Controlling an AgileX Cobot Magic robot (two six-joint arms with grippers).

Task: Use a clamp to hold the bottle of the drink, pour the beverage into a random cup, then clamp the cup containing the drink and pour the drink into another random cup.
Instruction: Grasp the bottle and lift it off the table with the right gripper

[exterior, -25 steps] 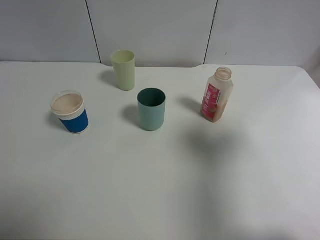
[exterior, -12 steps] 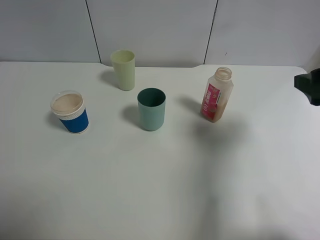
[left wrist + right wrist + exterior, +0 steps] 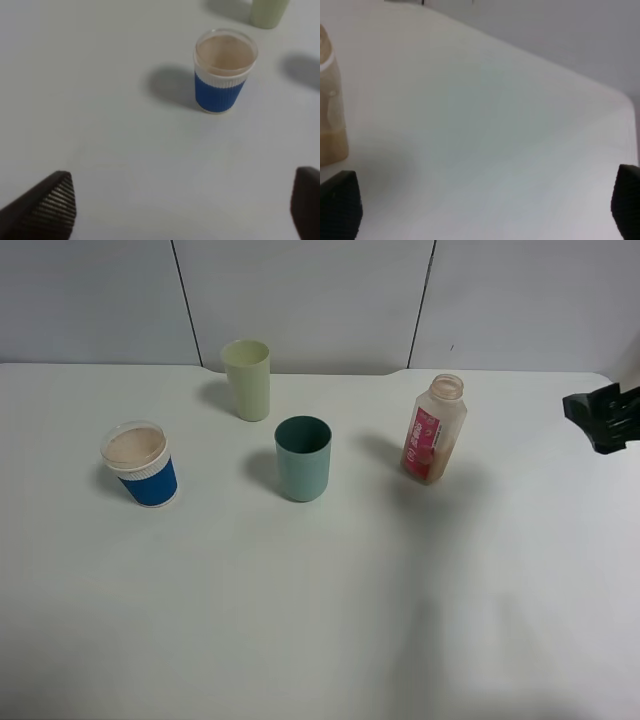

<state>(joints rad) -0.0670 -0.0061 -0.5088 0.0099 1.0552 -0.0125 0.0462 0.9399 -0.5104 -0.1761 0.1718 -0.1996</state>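
Note:
The bottle [image 3: 434,430] stands upright at mid-right, with a little tan beverage [image 3: 428,470] at its bottom. My right clamp [image 3: 601,418] hovers at the right edge, well apart from the bottle [image 3: 330,110]. It [image 3: 482,202] is open and empty. The teal-green cup [image 3: 302,458] stands in the middle, and its inside looks dark. At the left, the blue cup with the white band [image 3: 141,463] holds beverage [image 3: 134,446]. My left clamp [image 3: 182,205] is open above bare table, short of the blue cup [image 3: 222,75]. It does not show in the high view.
A pale yellow-green tumbler [image 3: 247,379] stands at the back behind the teal cup, and its base [image 3: 269,11] shows in the left wrist view. The white table [image 3: 320,620] ends at a grey panelled wall [image 3: 320,300].
My right clamp has come into the high view from the right edge and moved a little leftward. The bottle and cups have not moved.

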